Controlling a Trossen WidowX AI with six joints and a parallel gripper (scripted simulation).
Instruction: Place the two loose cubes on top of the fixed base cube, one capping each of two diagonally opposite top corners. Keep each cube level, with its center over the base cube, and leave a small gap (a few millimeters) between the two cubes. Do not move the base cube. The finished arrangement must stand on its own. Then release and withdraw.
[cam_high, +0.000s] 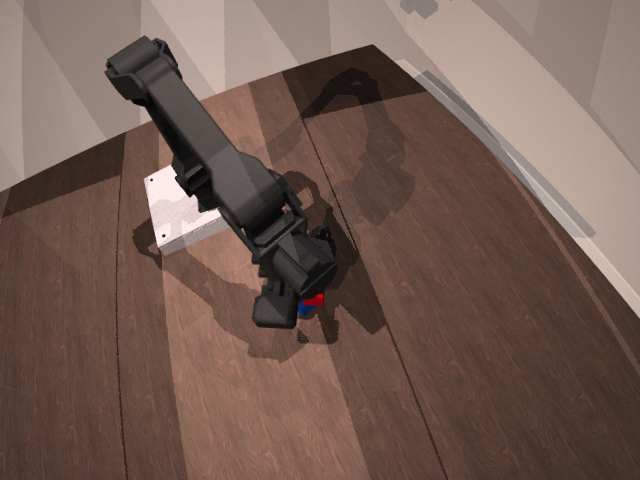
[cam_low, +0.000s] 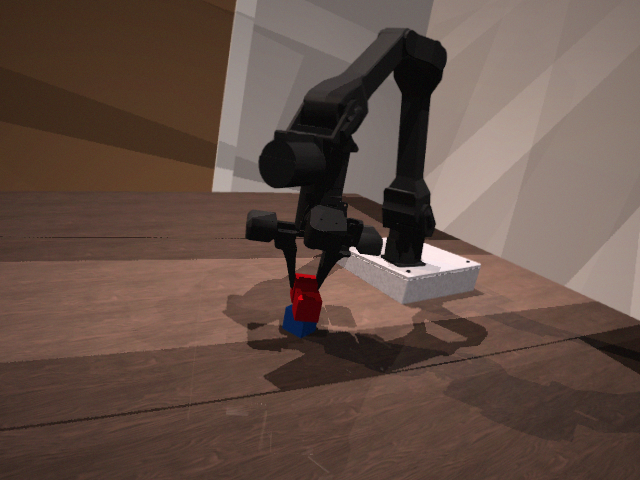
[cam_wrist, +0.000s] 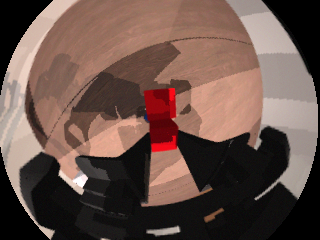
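Note:
The blue base cube (cam_high: 306, 308) (cam_low: 298, 324) (cam_wrist: 146, 118) stands on the table, mostly hidden from above. One red cube (cam_high: 315, 299) (cam_low: 307, 308) (cam_wrist: 157, 103) sits on its top, over the corner towards the exterior camera. My gripper (cam_low: 306, 286) (cam_wrist: 162, 134) points down and is shut on the second red cube (cam_low: 306, 280) (cam_wrist: 164, 131). The held cube is low, just behind the placed one in the exterior view, and almost hidden in the top view. The two red cubes overlap in view; whether they touch, and whether the held cube rests on the blue cube, cannot be told.
The arm's white mounting base (cam_high: 183, 219) (cam_low: 439, 281) stands on the wooden table (cam_high: 248, 413) (cam_low: 129, 403), behind and to the right of the cubes in the exterior view. The arm reaches over the cubes and casts broad shadows around them.

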